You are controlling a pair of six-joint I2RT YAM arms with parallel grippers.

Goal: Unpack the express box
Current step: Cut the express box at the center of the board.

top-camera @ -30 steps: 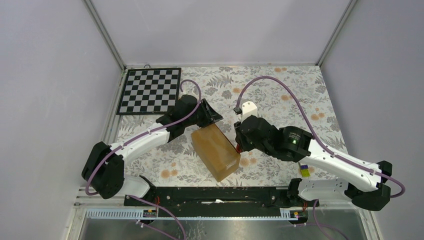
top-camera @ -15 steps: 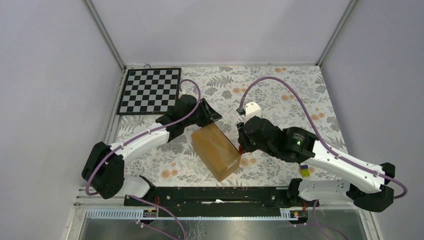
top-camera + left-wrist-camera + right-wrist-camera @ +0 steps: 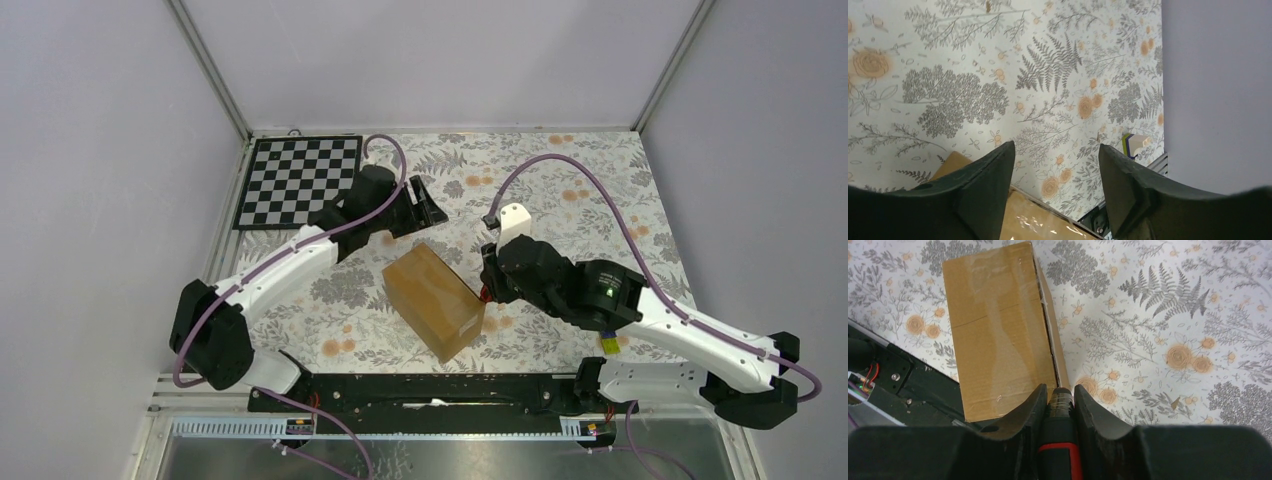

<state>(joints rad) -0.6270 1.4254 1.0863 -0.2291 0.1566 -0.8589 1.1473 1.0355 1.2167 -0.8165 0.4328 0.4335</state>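
seemingly at the cutting step: box [image 3: 432, 300] shut, tape on, nothing unpacked yet. grips cutter [image 3: 1060, 440] in right tool [image 3: 1059, 396], jaws narrow on its black body, tip at the near end of the box's right long edge; touching or just beside, cannot tell. holds left tool [image 3: 1055, 160] wide and empty over the tabletop [image 3: 560, 190], just past the box's far end and apart from it.

lies flat mid-tabletop, that box, between the two tools. runs long axis on a diagonal in the top view: far end up-left toward the left tool, near end down-right toward the robot. faces broad taped side up.

next, probably calls for laying the blade on the taped seam of that right long edge and drawing it lengthwise, perhaps with the left tool pressed on top to steady things. shows a dark line along that edge in the right wrist view; cannot tell whether slit or shadow.
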